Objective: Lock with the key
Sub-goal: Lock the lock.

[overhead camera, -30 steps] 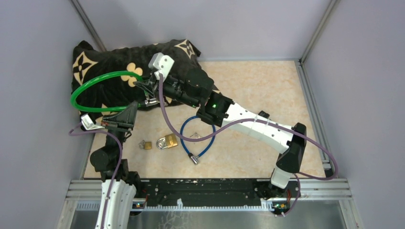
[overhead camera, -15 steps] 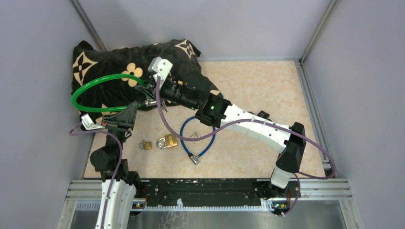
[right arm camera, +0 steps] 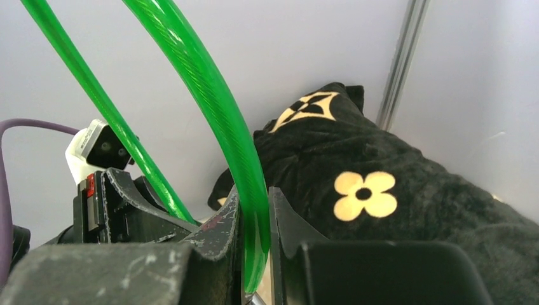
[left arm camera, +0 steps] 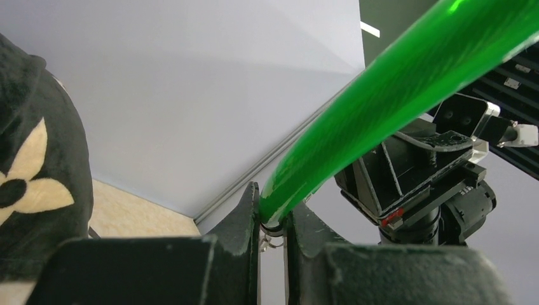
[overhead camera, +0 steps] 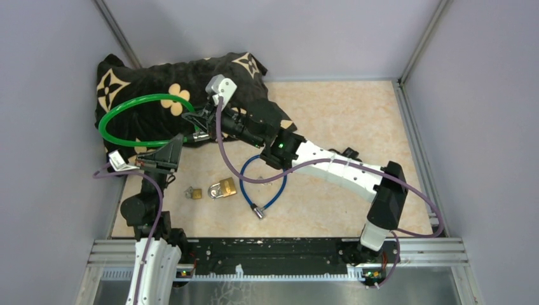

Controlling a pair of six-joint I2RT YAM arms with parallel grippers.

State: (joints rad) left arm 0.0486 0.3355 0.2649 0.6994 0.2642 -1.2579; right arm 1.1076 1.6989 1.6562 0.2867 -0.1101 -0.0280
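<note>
A green, glossy plastic-sheathed cable lock (overhead camera: 147,97) is held above the table as a wide loop, over the left part of the black plush cushion with cream flower motifs (overhead camera: 136,75). One stretch of the loop is clamped between the fingers of the left gripper (left arm camera: 272,210), which are closed tight on it. A small metal ring (left arm camera: 273,230) is seen just beneath the cable there. Whether a key hangs from it cannot be told. Another stretch of the same cable is pinched between the fingers of the right gripper (right arm camera: 254,203), which are pressed against it on both sides. In the overhead view the two grippers are seen close together at the loop's right end, in front of the cushion. On the beige speckled tabletop (overhead camera: 343,121), near the arms, a brass padlock (overhead camera: 222,188) and a smaller padlock (overhead camera: 194,192) are laid side by side. A blue cable loop (overhead camera: 243,178) is laid just to their right.
</note>
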